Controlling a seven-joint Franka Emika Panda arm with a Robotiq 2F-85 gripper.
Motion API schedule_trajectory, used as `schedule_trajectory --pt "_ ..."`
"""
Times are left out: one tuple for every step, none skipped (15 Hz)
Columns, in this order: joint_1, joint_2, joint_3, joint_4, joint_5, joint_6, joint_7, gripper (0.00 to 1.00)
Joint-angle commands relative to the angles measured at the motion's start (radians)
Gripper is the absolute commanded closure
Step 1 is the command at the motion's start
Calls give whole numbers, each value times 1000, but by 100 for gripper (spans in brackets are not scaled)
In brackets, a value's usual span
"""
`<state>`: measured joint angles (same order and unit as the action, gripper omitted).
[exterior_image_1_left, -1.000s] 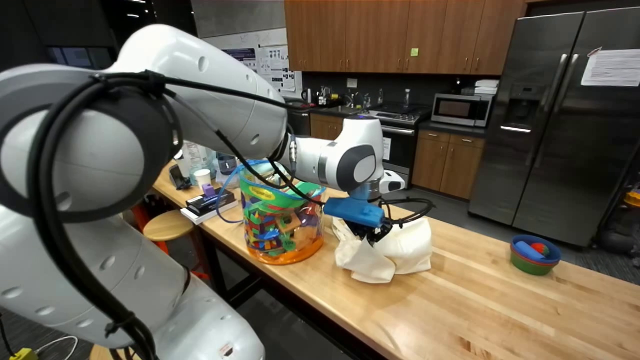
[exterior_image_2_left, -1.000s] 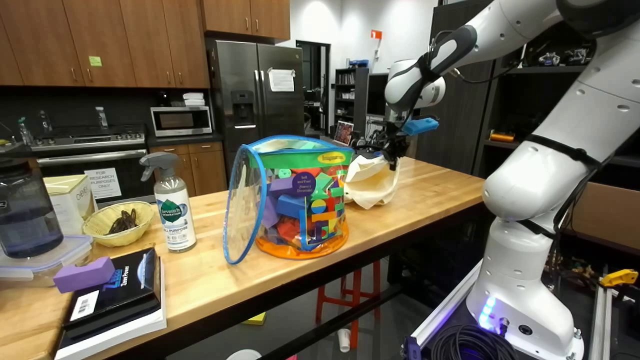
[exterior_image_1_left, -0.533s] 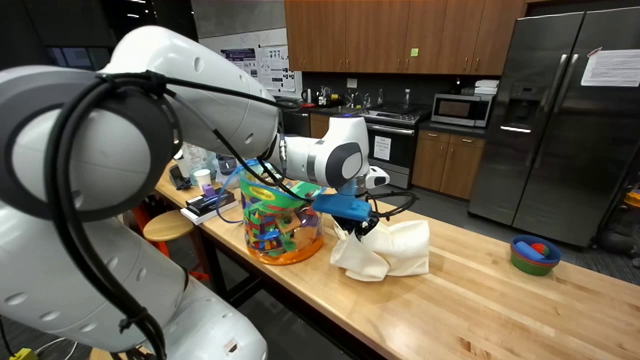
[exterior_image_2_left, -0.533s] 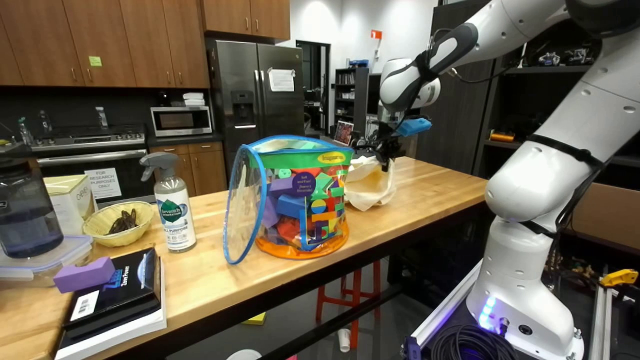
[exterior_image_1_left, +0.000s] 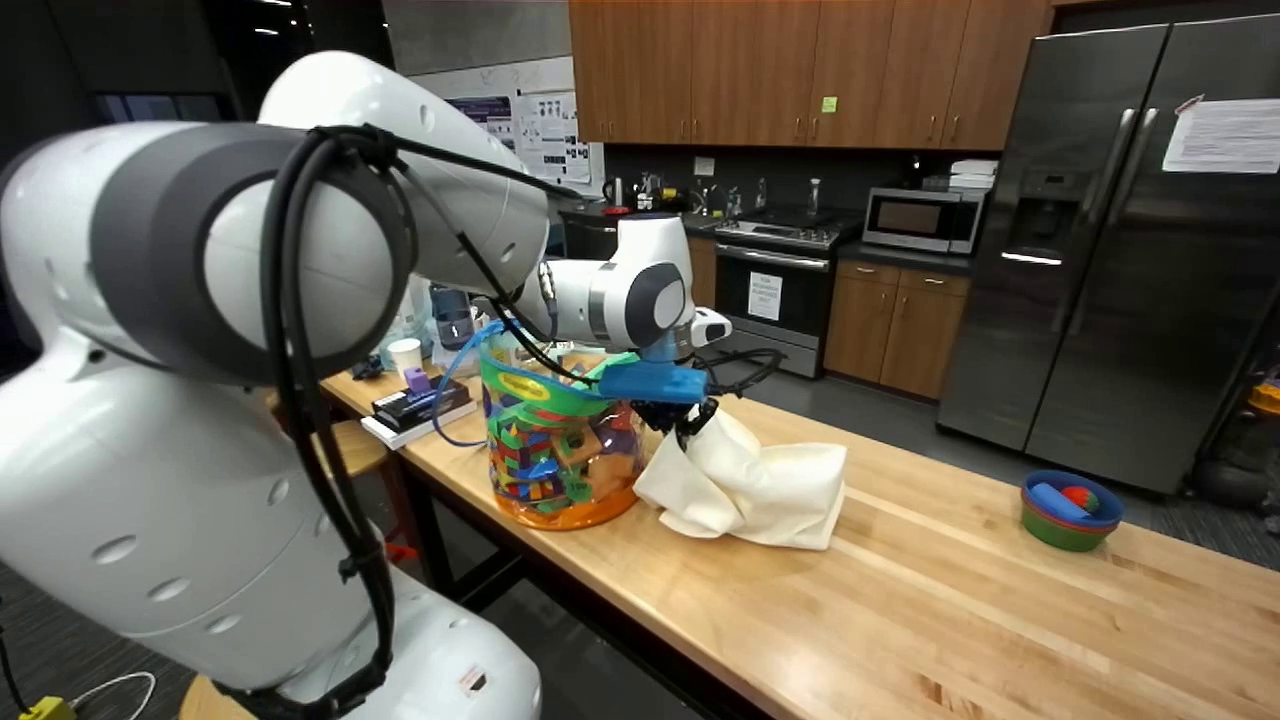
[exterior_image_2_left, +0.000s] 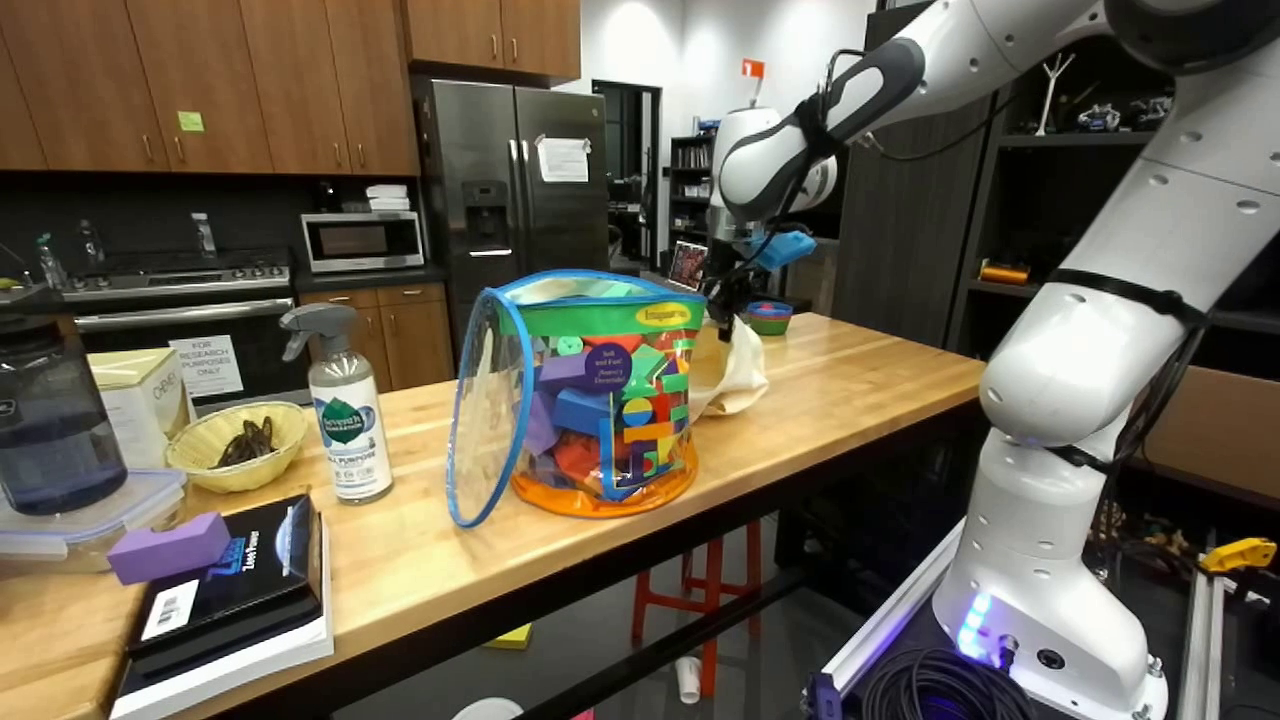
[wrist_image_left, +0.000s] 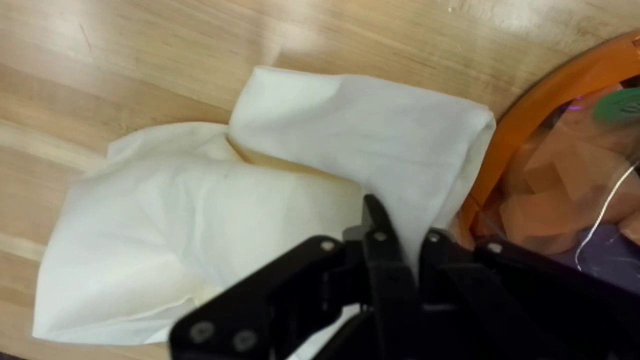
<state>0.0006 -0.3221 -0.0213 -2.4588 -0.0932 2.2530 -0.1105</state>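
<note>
A crumpled cream cloth lies on the wooden table, with one fold drawn up to my gripper. In the wrist view my gripper is shut on that fold of the cloth, which narrows in between the fingers. The rest of the cloth spreads over the tabletop, its lower part partly behind the gripper. Right beside it stands a clear bag of coloured foam blocks with a green band and an orange base. In an exterior view this bag hides part of the cloth.
Nested bowls holding a blue and a red piece stand at the table's far end. A spray bottle, a yellow basket and a black box with a purple block sit beyond the block bag.
My gripper has moved towards the block bag, pulling the cloth along with it. The bag has stayed put. The nested bowls have come into sight behind the gripper in an exterior view.
</note>
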Motion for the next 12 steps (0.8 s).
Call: schedule_trajectory --pt "28 90 17 104 15 -10 -29 99" --pt "34 109 24 127 14 -11 -30 99" --pt "41 129 31 151 17 -12 -36 99" --pt "48 150 37 179 20 -14 -44 99" --pt "53 170 43 204 20 -13 -51 99" --pt "59 190 50 232 20 -17 -57 99" --pt "63 209 57 256 19 -19 -61 99" --pt "67 228 63 281 20 -21 -67 99" --pt "71 245 70 306 21 -24 -70 99" --pt "75 264 77 330 18 -28 -70 99" --pt "79 281 83 354 20 -33 -73 99" --pt "81 296 89 374 18 -37 -73 99"
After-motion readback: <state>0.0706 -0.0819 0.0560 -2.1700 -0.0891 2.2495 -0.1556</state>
